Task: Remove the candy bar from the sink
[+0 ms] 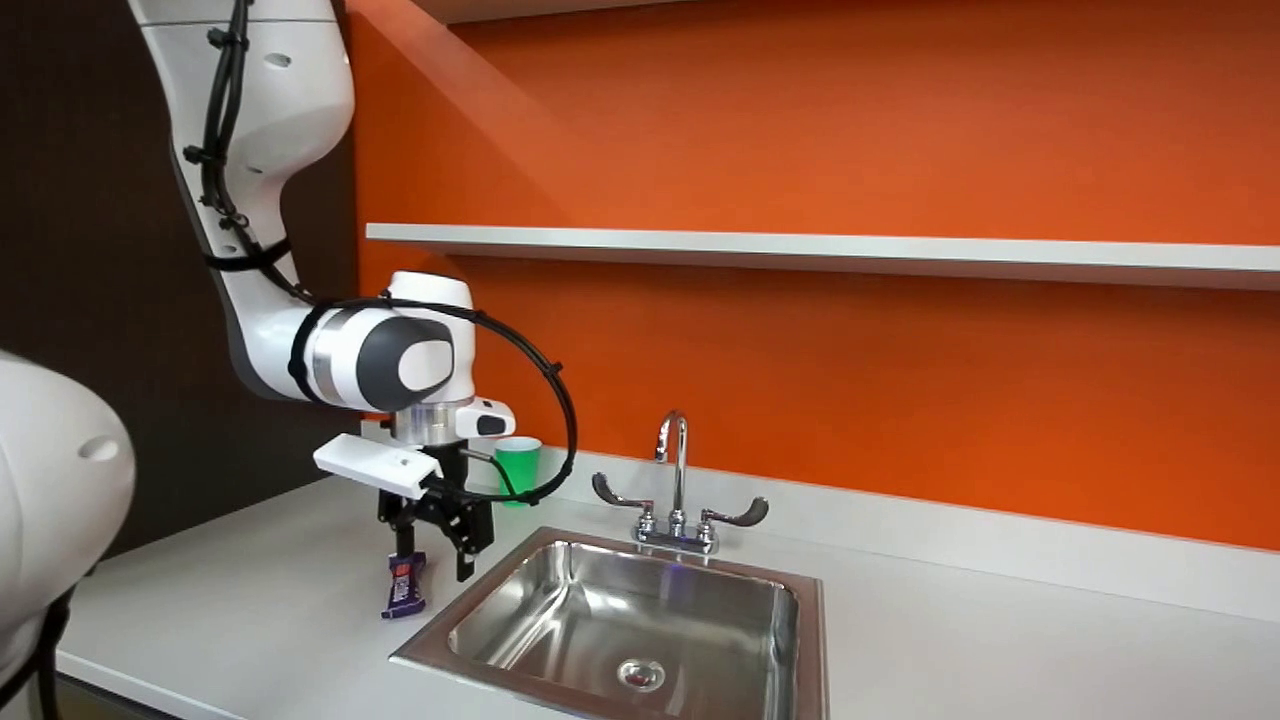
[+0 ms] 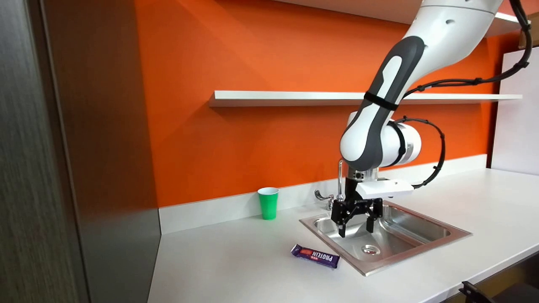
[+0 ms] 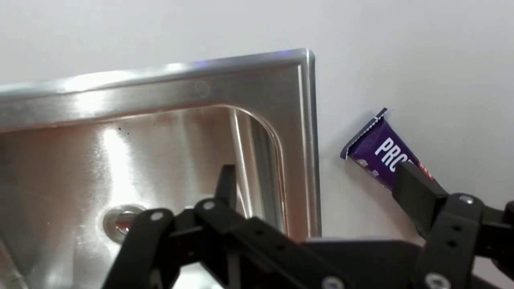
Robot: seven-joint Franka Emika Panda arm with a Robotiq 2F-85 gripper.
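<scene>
The slim dark-purple wrapped candy bar (image 2: 316, 256) lay outside the rectangular stainless-steel sink (image 1: 620, 622), toward the side edge of the smooth white counter (image 2: 227, 269), by a dark panel (image 2: 99, 164); removal looked done. The black two-fingered gripper (image 2: 356, 232) hung above, jaws apart, empty; probably only withdrawal remained. An orange wall (image 1: 830, 150) with a white shelf (image 1: 820, 243) rose along the back edge.

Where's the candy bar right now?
The candy bar lies on the counter, outside the sink and just left of it in both exterior views. In the wrist view it is right of the sink, partly hidden by one gripper finger.
</scene>
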